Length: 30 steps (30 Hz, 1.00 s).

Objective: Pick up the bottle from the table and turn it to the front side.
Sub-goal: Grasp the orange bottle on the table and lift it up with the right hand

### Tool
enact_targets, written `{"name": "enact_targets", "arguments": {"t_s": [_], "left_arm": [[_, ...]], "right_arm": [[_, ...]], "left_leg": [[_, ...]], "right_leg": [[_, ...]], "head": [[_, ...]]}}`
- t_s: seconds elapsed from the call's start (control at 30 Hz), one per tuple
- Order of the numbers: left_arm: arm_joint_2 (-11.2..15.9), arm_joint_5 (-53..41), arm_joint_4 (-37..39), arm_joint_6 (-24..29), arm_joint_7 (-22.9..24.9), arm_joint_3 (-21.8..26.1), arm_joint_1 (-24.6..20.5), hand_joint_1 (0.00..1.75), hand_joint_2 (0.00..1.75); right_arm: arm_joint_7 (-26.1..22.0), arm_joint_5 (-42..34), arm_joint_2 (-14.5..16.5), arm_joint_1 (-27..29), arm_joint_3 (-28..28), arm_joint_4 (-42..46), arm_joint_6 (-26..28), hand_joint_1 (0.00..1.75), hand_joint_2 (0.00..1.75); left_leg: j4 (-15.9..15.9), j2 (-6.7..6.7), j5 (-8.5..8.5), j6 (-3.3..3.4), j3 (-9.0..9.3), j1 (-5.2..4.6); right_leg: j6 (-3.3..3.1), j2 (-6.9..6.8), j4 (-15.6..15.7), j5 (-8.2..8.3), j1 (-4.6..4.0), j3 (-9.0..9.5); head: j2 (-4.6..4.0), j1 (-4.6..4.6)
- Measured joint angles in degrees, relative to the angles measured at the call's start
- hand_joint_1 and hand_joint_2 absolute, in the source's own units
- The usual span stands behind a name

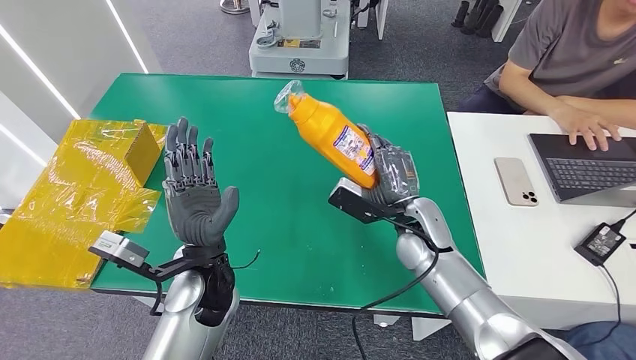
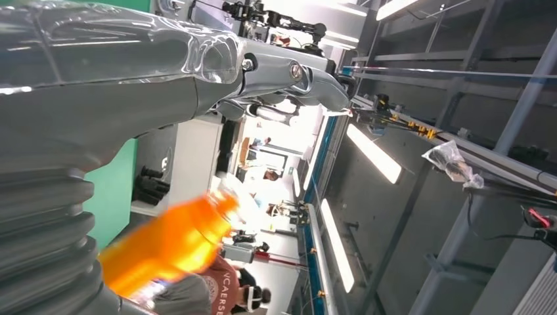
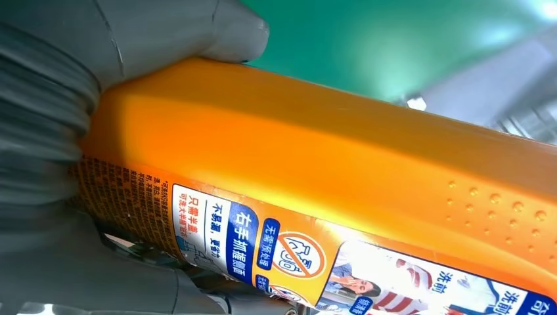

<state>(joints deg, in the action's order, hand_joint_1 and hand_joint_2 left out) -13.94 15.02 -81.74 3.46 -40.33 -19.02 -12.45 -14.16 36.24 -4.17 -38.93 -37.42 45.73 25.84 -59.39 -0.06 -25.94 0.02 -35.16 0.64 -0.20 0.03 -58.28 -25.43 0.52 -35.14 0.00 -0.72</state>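
Gripping the bottle [image 1: 330, 135] in our right robot hand [image 1: 386, 176] above the counter [image 1: 225, 97], long axis toward 11 o'clock, with left robot hand [image 1: 193, 195] released at 9.

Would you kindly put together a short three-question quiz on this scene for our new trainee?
1. True or false: the orange bottle lies flat on the green table.
2. Which hand grips the bottle? A) left hand B) right hand C) the person's hand
3. Fill in: the left hand is raised with its fingers ____ and holds nothing.

Key
1. False; it is lifted off the table, tilted, with its cap end away from the robot.
2. B.
3. Apart.
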Motion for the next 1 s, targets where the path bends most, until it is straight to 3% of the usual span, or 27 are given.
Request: {"name": "enact_targets", "arguments": {"t_s": [0.2,0.33,0.57,1.0], "left_arm": [[0.0,0.77,0.55,-0.71,1.8,-0.03,-0.07,0.0,1.75],[0.0,0.81,2.66,-0.88,4.57,-0.12,-0.64,0.0,1.75],[0.03,0.31,7.23,-2.91,7.03,-0.82,-2.48,0.0,1.75],[0.32,-0.31,10.57,-4.95,7.22,-1.74,-3.86,0.0,1.75]], "right_arm": [[-5.61,0.63,1.32,2.99,3.16,3.45,7.51,1.75,1.75],[-8.23,1.71,1.62,5.38,3.64,5.74,9.11,1.75,1.75],[-9.28,5.8,1.64,7.35,3.25,7.19,5.82,1.75,1.75],[-9.67,7.55,1.64,8.91,1.3,7.58,-2.36,1.75,1.75]], "left_leg": [[-0.01,0.0,-0.01,0.0,-0.01,-0.01],[-0.01,0.0,-0.01,0.0,-0.01,0.0],[0.0,0.0,0.0,0.0,-0.02,0.0],[0.0,0.0,-0.01,0.0,-0.05,0.0]], "right_leg": [[0.0,0.0,0.02,0.0,0.01,-0.01],[0.0,0.01,0.02,0.0,0.0,-0.03],[0.0,0.01,0.02,0.0,0.0,-0.04],[0.0,0.01,0.02,0.0,0.0,-0.06]], "head": [[0.0,0.0],[0.0,0.0],[0.0,-0.01],[0.0,-0.01]]}}
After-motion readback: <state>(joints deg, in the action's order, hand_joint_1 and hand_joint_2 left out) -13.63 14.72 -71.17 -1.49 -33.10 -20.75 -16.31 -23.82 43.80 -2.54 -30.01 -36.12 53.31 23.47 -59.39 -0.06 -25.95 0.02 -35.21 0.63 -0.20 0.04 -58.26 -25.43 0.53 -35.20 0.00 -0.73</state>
